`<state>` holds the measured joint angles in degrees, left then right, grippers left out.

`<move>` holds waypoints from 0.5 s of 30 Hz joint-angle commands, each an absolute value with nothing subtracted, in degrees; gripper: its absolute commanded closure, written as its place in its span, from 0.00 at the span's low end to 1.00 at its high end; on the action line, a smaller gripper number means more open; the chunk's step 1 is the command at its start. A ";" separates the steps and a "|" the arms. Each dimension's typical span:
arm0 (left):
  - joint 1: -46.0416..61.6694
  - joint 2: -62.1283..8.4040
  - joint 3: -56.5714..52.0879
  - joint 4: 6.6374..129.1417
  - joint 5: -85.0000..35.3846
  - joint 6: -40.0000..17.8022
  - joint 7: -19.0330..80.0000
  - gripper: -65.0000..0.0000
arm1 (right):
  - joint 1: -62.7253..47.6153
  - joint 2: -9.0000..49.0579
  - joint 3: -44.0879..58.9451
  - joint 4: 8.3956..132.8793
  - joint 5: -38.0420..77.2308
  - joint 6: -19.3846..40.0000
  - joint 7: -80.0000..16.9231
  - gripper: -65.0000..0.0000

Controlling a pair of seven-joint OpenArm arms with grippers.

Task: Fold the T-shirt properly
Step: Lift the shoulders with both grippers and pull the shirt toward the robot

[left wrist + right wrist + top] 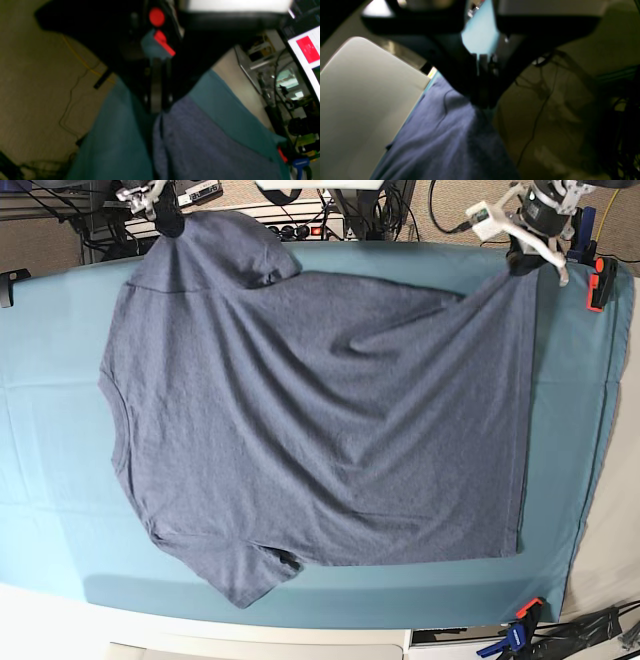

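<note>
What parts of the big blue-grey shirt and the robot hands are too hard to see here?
- White lettering on the heathered blue-grey cotton T-shirt: none shows in the base view.
- Left hand: its tips are buried in the shirt's corner in the base view; the left wrist view is dark and blurred.
- Right hand: cut off by the base view's top edge; the right wrist view shows it only as a black blur.
</note>
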<state>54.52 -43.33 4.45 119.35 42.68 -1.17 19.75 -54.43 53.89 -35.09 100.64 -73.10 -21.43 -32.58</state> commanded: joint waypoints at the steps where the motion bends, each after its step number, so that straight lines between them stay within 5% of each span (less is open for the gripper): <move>1: 56.16 -43.83 4.21 120.18 43.92 0.25 20.01 1.00 | -56.03 55.05 -34.37 101.32 -74.35 -22.63 -33.52 1.00; 15: 60.66 -43.86 4.21 120.27 45.41 2.22 23.16 1.00 | -69.25 57.32 -18.46 101.32 -76.64 -27.83 -34.06 1.00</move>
